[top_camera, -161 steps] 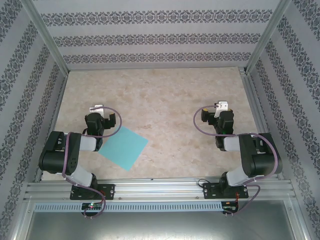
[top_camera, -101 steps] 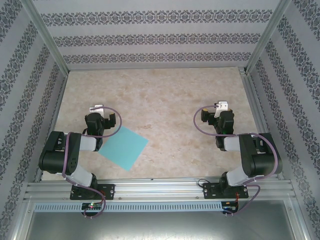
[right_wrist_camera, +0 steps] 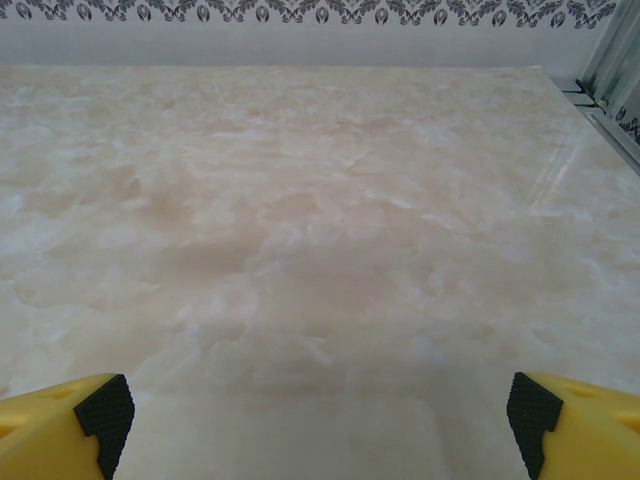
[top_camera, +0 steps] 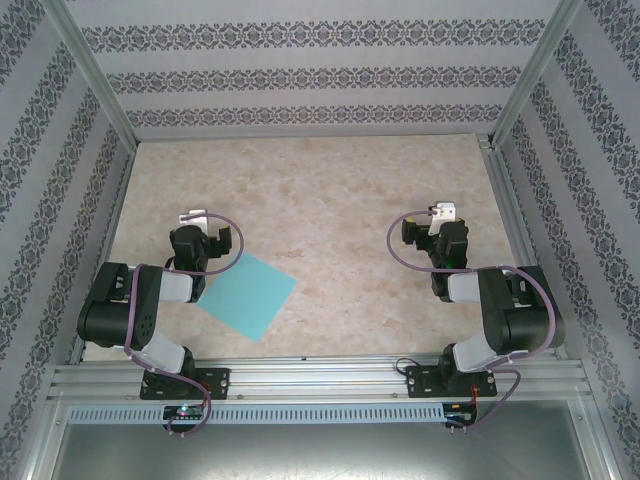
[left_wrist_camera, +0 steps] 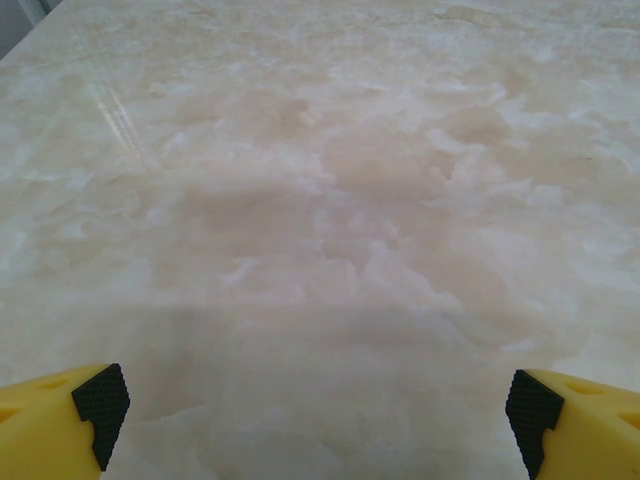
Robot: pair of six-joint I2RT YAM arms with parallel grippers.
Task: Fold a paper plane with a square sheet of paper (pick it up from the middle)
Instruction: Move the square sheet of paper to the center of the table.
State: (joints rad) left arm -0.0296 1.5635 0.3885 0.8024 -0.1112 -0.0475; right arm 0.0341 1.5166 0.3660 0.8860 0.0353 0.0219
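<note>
Your left claw [top_camera: 207, 228] stands spread wide with nothing between its yellow fingers [left_wrist_camera: 50, 425]. Your right claw [top_camera: 430, 220] is spread just as wide and is just as empty. Both point toward 12 o'clock over bare marbled desk [top_camera: 330, 180], with the arms tucked back near their bases. I read that as a ready posture, jaws open so that either one can drop onto a target without opening first.

The square sheet of paper [top_camera: 245, 294] lies flat and unfolded on the desk, turned like a diamond, at about 7 o'clock from the desk's middle. From your left claw it sits at roughly 5 o'clock, just beside that arm. Its 9 o'clock corner meets the forearm, but I cannot tell whether it lies under it or only against it. From your right claw it is near 8 o'clock and well apart.

No crease is made yet, so the task looks to be at its very start. Your left arm seems the better placed, though you would need to swing it back toward 5 o'clock to bring the sheet's middle beneath the claw. Thin paper lying flat gives little to pinch, so it will probably skid or wrinkle askew if you close on it carelessly.
</note>
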